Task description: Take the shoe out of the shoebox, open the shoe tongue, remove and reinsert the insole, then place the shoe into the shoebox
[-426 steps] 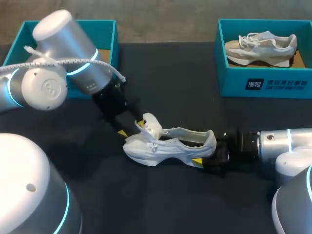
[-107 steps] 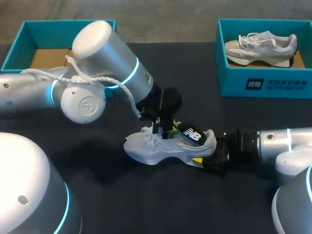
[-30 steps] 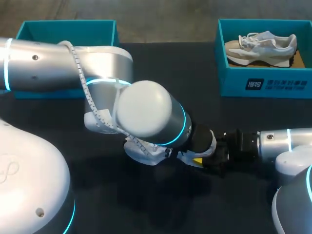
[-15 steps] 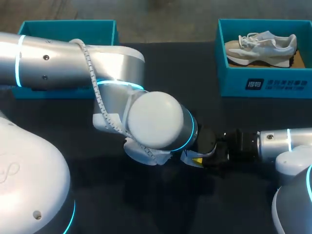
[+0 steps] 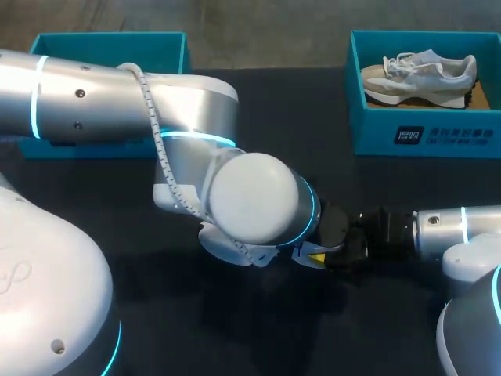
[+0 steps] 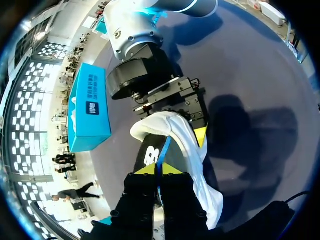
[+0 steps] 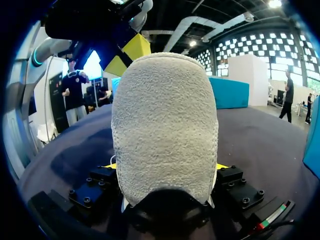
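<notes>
A white shoe (image 5: 223,244) lies on its sole mid-table, mostly hidden in the head view under my left arm (image 5: 250,196). In the left wrist view my left gripper (image 6: 156,170) is shut on the edge of the dark insole (image 6: 148,158), which stands up out of the shoe (image 6: 192,147). My right gripper (image 7: 165,167) is shut on the shoe's heel (image 7: 165,125), a yellow tip on either side. From the head view one of its tips (image 5: 317,256) shows beside the heel.
A teal shoebox (image 5: 109,43) stands at the back left, behind my left arm. A second teal shoebox (image 5: 423,137) at the back right holds a beige shoe (image 5: 419,74). Dark tabletop stretches along the front edge.
My left arm's wrist has shifted well to the right, over the shoe's heel end. The right arm and the shoe have stayed put.
</notes>
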Controlling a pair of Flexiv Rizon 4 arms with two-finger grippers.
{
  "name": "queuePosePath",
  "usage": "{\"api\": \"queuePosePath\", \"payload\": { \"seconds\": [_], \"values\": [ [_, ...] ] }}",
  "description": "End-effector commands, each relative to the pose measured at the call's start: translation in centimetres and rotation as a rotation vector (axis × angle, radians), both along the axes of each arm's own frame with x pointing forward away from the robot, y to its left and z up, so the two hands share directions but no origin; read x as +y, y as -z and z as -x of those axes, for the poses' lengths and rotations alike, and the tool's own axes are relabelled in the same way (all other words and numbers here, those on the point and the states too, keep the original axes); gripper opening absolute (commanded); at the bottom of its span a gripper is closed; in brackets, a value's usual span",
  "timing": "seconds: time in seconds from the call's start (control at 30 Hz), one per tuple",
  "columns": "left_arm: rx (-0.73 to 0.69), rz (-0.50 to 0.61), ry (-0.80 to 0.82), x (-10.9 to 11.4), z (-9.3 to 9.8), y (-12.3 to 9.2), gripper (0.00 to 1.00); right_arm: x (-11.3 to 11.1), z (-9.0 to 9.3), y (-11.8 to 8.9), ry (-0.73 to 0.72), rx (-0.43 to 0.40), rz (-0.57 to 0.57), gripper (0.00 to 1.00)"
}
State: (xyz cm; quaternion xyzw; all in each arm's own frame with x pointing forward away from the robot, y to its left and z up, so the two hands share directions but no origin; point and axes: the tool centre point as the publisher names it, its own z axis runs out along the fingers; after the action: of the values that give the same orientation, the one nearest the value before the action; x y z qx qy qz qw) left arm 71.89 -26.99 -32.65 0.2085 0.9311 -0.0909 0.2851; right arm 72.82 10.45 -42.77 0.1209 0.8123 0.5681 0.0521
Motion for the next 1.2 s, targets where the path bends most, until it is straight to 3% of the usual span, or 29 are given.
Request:
{"api": "queuePosePath", "payload": {
  "seconds": [0.03, 0.7, 1.2],
  "values": [
    [0.013, 0.029, -0.002, 0.6, 0.0, -0.1, 0.0, 0.0, 0.1, 0.0, 0.001, 0.0, 0.002, 0.0],
    [0.084, 0.232, -0.094, 1.8, -0.5, -1.0, 0.0, 0.0, 0.1, 0.0, 0.001, 0.0, 0.002, 0.0],
    [0.13, 0.337, -0.115, 0.6, -0.2, -1.8, 0.0, 0.0, 0.1, 0.0, 0.001, 0.0, 0.002, 0.0]
  ]
}}
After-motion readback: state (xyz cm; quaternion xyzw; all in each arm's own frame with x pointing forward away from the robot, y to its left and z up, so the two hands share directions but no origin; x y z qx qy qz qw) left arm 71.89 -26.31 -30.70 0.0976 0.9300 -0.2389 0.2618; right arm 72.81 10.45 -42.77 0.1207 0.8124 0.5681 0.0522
